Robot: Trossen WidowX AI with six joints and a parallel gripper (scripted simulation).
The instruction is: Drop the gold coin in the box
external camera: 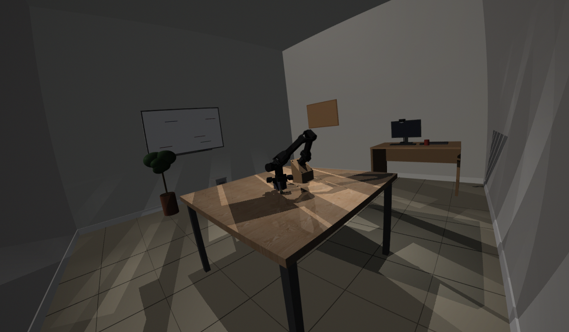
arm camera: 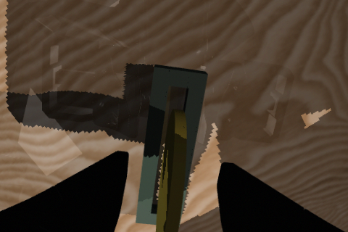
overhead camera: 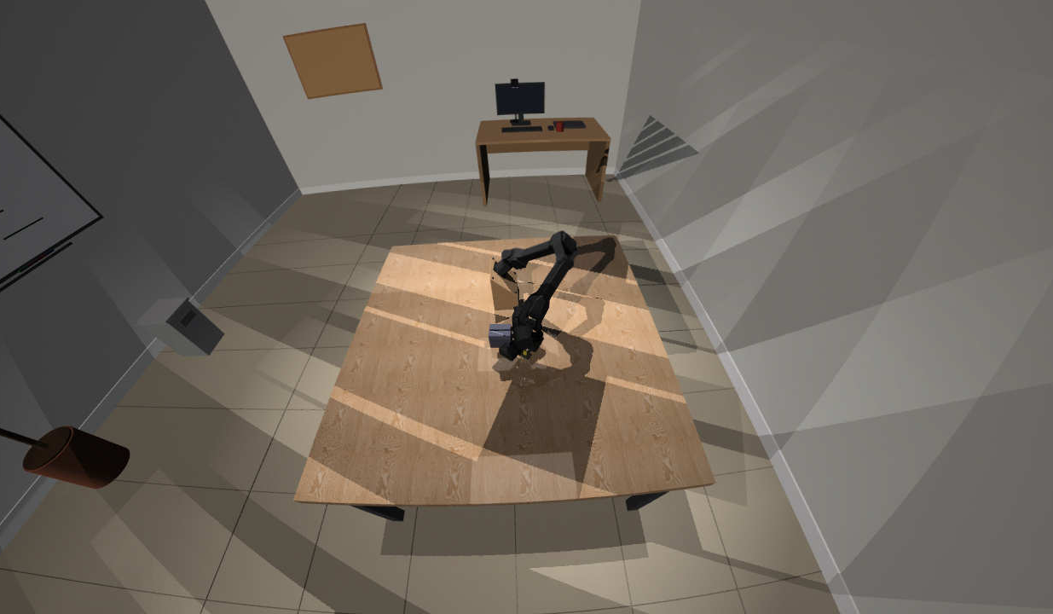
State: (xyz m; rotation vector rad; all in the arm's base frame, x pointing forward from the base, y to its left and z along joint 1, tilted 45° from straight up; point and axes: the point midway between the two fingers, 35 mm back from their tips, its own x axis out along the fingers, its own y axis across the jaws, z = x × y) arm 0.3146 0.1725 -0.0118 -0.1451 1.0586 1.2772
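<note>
At the bottom of the wrist view, the gripper (arm camera: 170, 217) is held partly open and grips nothing, its dark fingers set to either side of the gold coin (arm camera: 171, 184). The coin is seen standing on edge in the dark-green holder (arm camera: 193, 97) at frame centre, on the wooden table (arm camera: 271, 25). In the top view, the grey box (overhead camera: 499, 333) is found just left of the arm's wrist.

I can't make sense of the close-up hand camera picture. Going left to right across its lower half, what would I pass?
Left finger of the end effector → dark-green holder → gold coin standing in it → right finger.
</note>
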